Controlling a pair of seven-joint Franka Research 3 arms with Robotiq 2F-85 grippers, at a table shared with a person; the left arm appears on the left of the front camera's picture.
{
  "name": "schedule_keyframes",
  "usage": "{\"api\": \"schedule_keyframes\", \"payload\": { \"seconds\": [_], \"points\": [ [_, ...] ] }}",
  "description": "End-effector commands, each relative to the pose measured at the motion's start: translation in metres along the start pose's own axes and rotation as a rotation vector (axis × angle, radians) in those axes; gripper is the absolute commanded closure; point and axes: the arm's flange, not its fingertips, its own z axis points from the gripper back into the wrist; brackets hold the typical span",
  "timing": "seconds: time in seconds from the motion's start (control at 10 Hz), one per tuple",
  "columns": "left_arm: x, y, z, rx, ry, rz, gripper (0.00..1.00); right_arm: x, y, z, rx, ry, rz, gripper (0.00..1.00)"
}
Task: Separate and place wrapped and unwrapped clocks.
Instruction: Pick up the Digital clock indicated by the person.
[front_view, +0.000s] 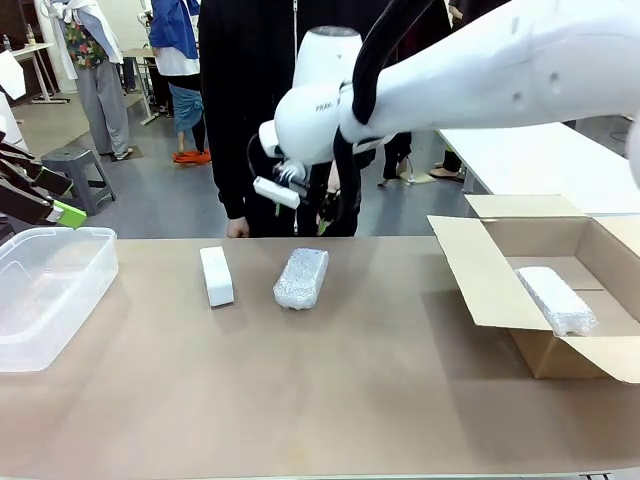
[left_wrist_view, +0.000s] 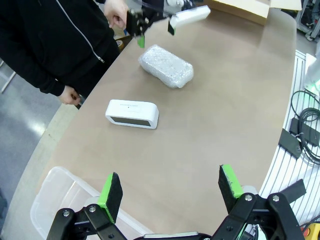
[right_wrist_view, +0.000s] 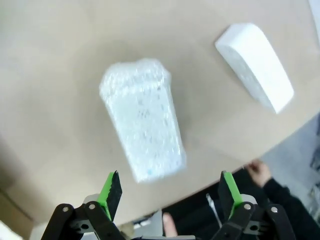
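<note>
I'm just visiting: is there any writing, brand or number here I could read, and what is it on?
Dark lettering on the right arm's white joint: too blurred to read.
Tiny mark on top of the unwrapped clock: too small to read.
Wrapped clock on the table, boxed wrapped clock, cardboard box, plastic tub: no print seen.

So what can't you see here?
Inside the wrapped bundle on the table: bubble wrap hides it, every view.
Face of the white clock: too small to read, left wrist view.
Cardboard box: cut off by front view's right edge.
Clear plastic bin: cut off by its left edge.
</note>
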Motion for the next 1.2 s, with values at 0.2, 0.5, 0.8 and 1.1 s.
{"api": "schedule_keyframes", "payload": {
  "seconds": [0.2,0.5,0.8,1.1],
  "points": [
    [-0.001,0.001,-0.001,-0.015,-0.011,0.000,0.00,0.008,-0.002,-0.042,0.102,-0.056,0.161,0.00],
    [-0.001,0.001,-0.001,-0.015,-0.011,0.000,0.00,0.015,0.008,-0.055,0.156,-0.105,0.183,0.00],
    [-0.001,0.001,-0.001,-0.015,-0.011,0.000,0.00,0.010,0.014,-0.063,0.173,-0.078,0.217,0.00],
    [-0.001,0.001,-0.001,-0.015,-0.011,0.000,0.00,-0.004,0.020,-0.074,0.122,-0.060,0.246,0.00]
  ]
}}
